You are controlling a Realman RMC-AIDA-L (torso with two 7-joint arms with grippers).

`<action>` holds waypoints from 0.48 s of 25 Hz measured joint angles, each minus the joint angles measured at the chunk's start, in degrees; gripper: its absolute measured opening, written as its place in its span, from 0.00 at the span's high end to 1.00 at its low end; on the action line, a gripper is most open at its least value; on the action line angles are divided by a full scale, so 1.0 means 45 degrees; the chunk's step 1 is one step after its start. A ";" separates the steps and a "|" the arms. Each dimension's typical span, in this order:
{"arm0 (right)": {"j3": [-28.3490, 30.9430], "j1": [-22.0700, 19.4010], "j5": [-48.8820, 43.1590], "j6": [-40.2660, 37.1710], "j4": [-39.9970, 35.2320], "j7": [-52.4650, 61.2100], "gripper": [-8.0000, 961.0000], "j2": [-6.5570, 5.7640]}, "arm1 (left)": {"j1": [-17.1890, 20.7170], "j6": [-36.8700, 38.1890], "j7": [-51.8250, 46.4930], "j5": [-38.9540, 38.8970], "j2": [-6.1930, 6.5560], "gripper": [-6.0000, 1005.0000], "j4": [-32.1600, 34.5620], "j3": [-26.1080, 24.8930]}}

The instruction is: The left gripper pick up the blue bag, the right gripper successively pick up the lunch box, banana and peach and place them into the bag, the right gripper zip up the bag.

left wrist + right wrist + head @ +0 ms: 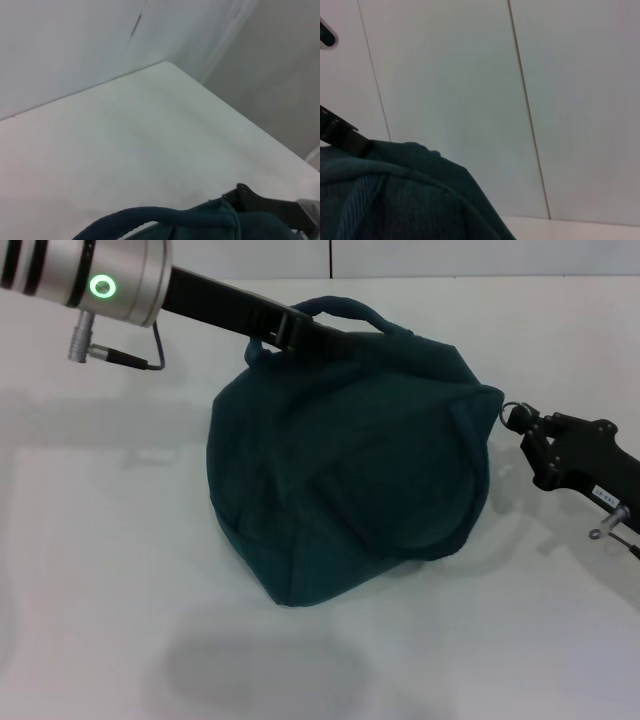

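Observation:
The blue bag (350, 480), dark teal cloth, rests in the middle of the head view, on the white table (100, 540), with its shadow below it. My left gripper (287, 332) is shut on the bag's top edge beside the carrying handle (340, 307). My right gripper (522, 424) is at the bag's right end, shut on the small metal zip pull (512, 409). The bag's top looks closed. The bag also shows in the left wrist view (215, 222) and the right wrist view (395, 200). The lunch box, banana and peach are out of view.
The white table runs to a pale wall (450, 255) behind the bag. A cable and plug (110, 355) hang from my left wrist at the upper left. Bare table lies to the left of the bag and in front of it.

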 joint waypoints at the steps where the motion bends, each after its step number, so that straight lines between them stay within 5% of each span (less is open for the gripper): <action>1: 0.0004 -0.0033 0.0013 -0.0134 -0.0002 0.0020 0.98 0.0000 | 0.0035 -0.0018 0.0022 -0.0003 -0.0011 0.93 0.0000 -0.0080; 10: 0.0134 -0.0447 0.0162 -0.1781 0.0002 0.0075 0.97 -0.0003 | 0.1470 0.0033 0.2534 -0.2984 -0.0135 0.92 -0.0014 -0.1060; 12: 0.0149 -0.0539 0.0328 -0.2104 0.0064 0.0030 0.97 -0.0012 | 0.2216 0.0051 0.3588 -0.4136 -0.0082 0.79 -0.0016 -0.1062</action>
